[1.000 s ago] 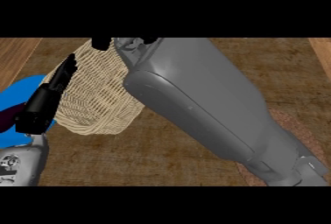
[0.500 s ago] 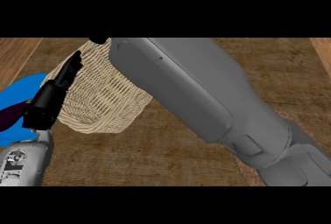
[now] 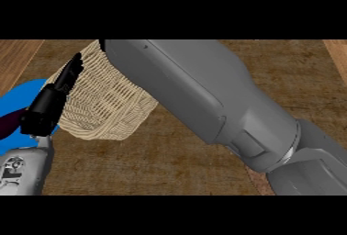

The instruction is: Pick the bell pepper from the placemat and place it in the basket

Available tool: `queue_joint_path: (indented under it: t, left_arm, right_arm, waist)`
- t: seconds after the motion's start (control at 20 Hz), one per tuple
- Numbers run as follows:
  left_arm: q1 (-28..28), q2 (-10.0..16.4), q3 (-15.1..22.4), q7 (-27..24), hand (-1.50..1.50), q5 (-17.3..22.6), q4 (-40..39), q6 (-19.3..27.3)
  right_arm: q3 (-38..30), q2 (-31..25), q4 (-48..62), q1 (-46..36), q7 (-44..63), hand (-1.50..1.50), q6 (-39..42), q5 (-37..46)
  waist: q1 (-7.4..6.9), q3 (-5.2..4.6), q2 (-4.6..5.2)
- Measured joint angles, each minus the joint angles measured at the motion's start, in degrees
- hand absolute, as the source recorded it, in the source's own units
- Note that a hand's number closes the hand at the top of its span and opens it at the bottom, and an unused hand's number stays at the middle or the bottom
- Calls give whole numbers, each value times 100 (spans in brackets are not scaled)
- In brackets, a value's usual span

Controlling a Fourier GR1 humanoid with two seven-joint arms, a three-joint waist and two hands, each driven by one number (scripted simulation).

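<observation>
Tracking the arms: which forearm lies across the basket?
The right forearm, slanting from lower right over the basket; the left forearm sits in the lower-left corner.

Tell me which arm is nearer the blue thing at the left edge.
Left. The left hand lies over the blue thing, beside the basket's left side; the right forearm crosses the basket's right side, away from the blue thing.

Single head cam, lens pointed steeply down at the desk (image 3: 169, 170) from the robot's own side. It sat v. close: the right forearm (image 3: 203, 101) ran from lower-right corner to top centre & filled approx. a third of the frame. The wicker basket (image 3: 108, 105) showed only partly, left of centre.
</observation>
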State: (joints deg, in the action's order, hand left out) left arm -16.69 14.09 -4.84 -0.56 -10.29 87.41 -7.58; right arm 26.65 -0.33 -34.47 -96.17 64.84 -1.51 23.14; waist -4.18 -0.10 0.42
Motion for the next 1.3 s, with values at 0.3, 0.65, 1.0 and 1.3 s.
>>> queue_joint_path:
  t: [0.3, 0.65, 1.0, 1.3]
  left_arm:
    - [30, -39, 44, 79, 0, -71, 80, 25]
    - [126, -36, -5, 60, 0, -38, 143, -9]
    - [330, 4, -131, 102, 0, -17, 239, 26]
    - [516, 82, -303, 112, 0, 35, 278, 25]
  right_arm:
    - [145, -6, 235, -51, -170, -150, -17, -757]
    - [129, -7, 272, -165, -447, -150, -1016, -932]
    - [-242, -66, 446, -180, -602, -150, -2917, -469]
    - [-453, -365, 442, 108, -603, -150, -3986, -77]
  waist:
    - [-33, 1, 13]
    - [32, 7, 5]
    - [251, 15, -62]
    - [502, 27, -134]
